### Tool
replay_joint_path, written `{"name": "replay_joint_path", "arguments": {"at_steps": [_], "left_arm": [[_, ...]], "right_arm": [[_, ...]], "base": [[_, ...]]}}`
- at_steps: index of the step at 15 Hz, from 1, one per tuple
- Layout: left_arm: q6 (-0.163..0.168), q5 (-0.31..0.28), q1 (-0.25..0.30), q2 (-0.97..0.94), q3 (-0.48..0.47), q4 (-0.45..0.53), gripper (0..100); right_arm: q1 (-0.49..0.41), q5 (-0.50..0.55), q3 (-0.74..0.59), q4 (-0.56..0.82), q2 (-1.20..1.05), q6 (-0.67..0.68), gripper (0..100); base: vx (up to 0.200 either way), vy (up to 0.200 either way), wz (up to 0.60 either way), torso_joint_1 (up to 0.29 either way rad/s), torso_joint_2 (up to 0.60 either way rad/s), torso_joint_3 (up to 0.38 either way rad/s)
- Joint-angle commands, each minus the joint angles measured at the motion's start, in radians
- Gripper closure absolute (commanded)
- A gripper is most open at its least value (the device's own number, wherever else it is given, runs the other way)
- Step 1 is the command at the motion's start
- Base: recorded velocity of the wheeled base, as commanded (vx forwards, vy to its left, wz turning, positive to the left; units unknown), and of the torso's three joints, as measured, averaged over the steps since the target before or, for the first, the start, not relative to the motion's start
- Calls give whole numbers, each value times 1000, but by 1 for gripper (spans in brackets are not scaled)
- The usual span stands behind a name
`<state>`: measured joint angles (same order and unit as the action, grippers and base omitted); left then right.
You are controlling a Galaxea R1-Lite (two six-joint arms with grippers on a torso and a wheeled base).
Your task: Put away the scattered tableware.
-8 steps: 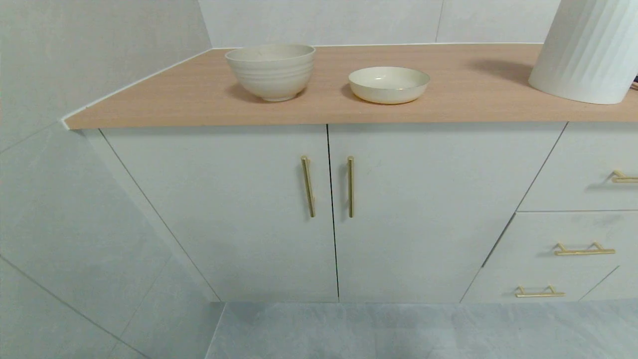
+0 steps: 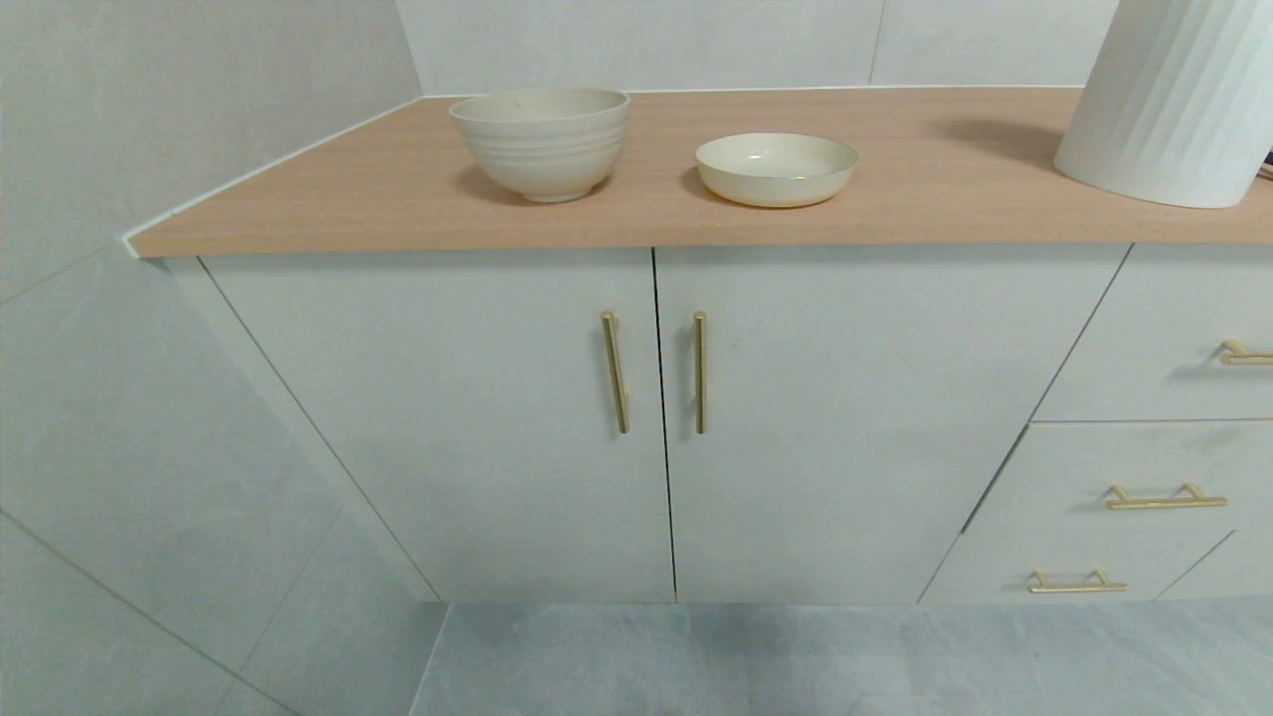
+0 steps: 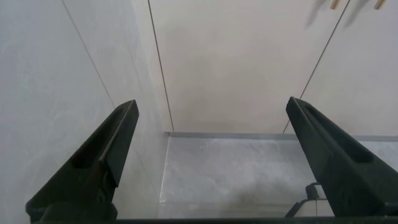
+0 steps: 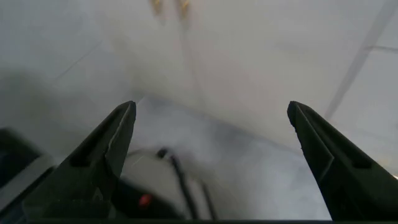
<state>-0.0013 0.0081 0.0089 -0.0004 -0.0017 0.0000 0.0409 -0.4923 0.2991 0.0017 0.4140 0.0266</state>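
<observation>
Your left gripper (image 3: 211,104) and right gripper (image 4: 211,106) hang low by the cabinet doors (image 2: 448,418), fingers (image 3: 106,155) spread, empty; up on the table (image 2: 398,204), the deep bowl (image 2: 540,142) lies leftward, the shallow dish (image 2: 777,169) rightward.

Off-white on the deep bowl (image 2: 540,142), banded with horizontal ridges. Glossy cream on the shallow bowl (image 2: 776,169). Light brown wood grain across the countertop (image 2: 348,209). Pale grey cabinet doors (image 2: 448,428), gold bar handles (image 2: 615,371). White, vertically fluted container (image 2: 1169,109). Mottled grey floor (image 2: 796,656). Black on left gripper (image 3: 211,118) and right gripper (image 4: 211,118).
</observation>
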Motion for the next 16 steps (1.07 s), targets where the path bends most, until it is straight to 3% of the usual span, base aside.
{"name": "replay_joint_path", "arguments": {"at_steps": [1,4,8,12,16], "left_arm": [[0,1,0,0,0,0,0],[0,1,0,0,0,0,0],[0,1,0,0,0,0,0],[0,1,0,0,0,0,0],[0,0,0,0,0,0,0]], "right_arm": [[155,-78,202,-58,511,-22,0],[333,14,333,-198,801,7,0],[496,38,428,-522,1144,69,0],[588,101,574,-706,1358,156,0],[602,156,712,-753,1474,200,0]], "base": [[0,0,0,0,0,0],[0,0,0,0,0,0],[0,0,0,0,0,0],[0,0,0,0,0,0],[0,0,0,0,0,0]]}}
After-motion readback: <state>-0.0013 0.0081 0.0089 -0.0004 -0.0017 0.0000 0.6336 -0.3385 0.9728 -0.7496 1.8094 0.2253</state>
